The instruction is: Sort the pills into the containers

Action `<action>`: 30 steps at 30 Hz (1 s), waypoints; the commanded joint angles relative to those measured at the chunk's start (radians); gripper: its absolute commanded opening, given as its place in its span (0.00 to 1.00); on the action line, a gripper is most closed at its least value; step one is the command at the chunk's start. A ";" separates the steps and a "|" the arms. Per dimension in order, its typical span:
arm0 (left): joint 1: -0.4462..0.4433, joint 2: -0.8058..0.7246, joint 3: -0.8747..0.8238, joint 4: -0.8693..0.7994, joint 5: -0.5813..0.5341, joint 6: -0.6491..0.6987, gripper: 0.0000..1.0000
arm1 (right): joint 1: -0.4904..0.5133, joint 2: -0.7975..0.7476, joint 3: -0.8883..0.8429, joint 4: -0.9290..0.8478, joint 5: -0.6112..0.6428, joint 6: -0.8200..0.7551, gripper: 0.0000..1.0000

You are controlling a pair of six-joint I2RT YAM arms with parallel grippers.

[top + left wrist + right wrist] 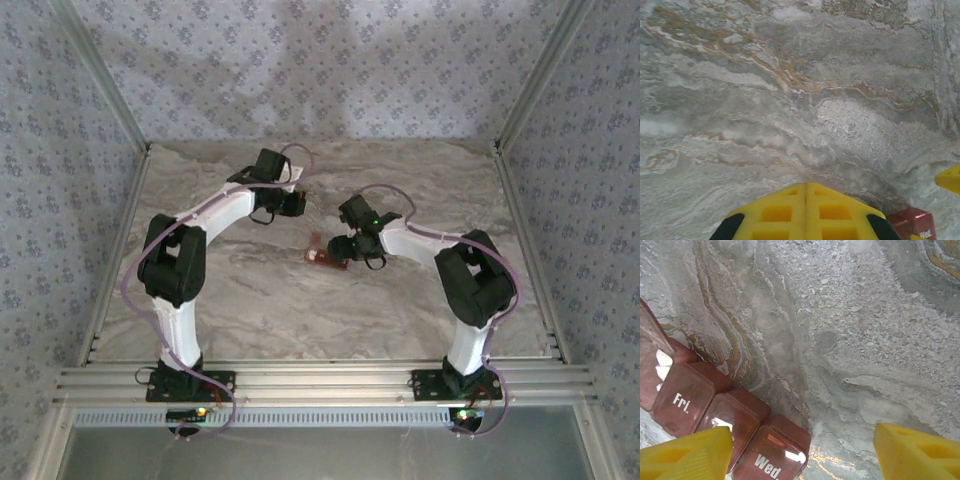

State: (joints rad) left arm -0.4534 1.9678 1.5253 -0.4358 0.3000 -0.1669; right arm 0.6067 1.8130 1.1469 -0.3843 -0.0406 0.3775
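— The left gripper (283,205), seen from overhead: where is it?

— Just past the middle of the table (200,320), toward the far edge. The right gripper (335,250) is close beside it on the side of the right edge, right over the containers (322,257), the little red-brown strip lying about mid-table. The jaws are too small to read from up there.

— And the left wrist camera?

— The left gripper (806,187) is closed tight. Its two yellow fingers (775,212) are pressed flat together with nothing showing between them, and there's marble beneath. One corner of the containers (912,222) peeks in at the lower right, lid marked "Wed."

— Right wrist camera?

— The right gripper (800,440) stands wide apart and grips nothing. The containers (715,407) run slantwise from the view's left edge down to its bottom middle, and I can read "Fri." and "Wed." on the lids. The "Wed." end lies between the fingers, hard by the finger at the view's left (687,452). Whether they touch, I can't tell. The other finger (915,450) is well apart from the strip. Pale white patches show through the lids. Pills or glare, I can't say.
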 commanded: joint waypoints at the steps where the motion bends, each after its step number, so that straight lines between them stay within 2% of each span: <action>1: -0.018 0.035 0.054 -0.043 0.025 0.009 0.00 | -0.004 0.026 -0.013 0.008 0.007 0.025 0.76; 13: -0.061 0.139 0.155 -0.120 0.037 0.021 0.00 | -0.007 0.048 -0.033 0.027 0.005 0.041 0.75; 30: -0.080 0.183 0.178 -0.183 0.067 0.043 0.00 | -0.005 0.053 -0.056 0.045 0.015 0.064 0.75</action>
State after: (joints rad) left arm -0.5213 2.1403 1.6726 -0.5808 0.3344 -0.1471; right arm 0.6064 1.8294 1.1206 -0.3065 -0.0483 0.4225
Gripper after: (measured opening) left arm 0.045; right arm 0.747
